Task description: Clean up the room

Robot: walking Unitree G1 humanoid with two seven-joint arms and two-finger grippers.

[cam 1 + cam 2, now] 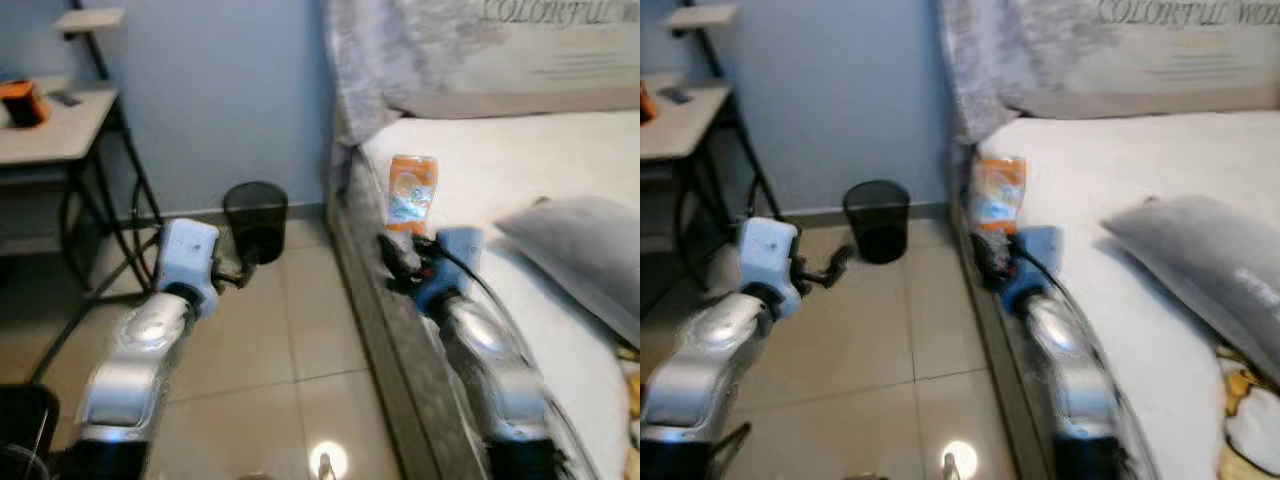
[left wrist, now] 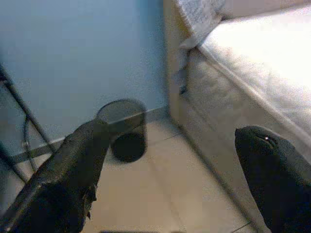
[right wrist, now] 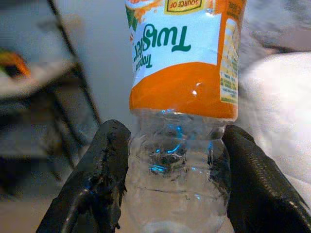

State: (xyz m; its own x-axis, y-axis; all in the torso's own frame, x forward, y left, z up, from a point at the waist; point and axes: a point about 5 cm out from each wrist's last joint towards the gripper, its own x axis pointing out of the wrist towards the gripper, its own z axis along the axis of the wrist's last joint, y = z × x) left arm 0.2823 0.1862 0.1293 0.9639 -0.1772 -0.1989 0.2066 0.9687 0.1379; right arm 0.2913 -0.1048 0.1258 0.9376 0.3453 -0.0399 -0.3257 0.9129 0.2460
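Observation:
A clear plastic bottle (image 1: 412, 192) with an orange and white label is held upside down over the bed's edge, and my right gripper (image 1: 400, 250) is shut on its clear lower part. In the right wrist view both fingers (image 3: 109, 160) press the sides of the bottle (image 3: 182, 58). A black mesh waste bin (image 1: 255, 215) stands on the tiled floor against the blue wall, next to the bed's corner. My left gripper (image 1: 245, 265) hovers open just in front of the bin, nothing between its fingers. The left wrist view looks between its fingers at the bin (image 2: 121, 128).
The white bed (image 1: 520, 160) runs along the right, with a grey pillow (image 1: 580, 250) on it. A desk (image 1: 55, 130) on black legs stands at the left, carrying an orange object (image 1: 22, 102). Cables run along the floor below it. A dark object (image 1: 20, 415) sits at bottom left.

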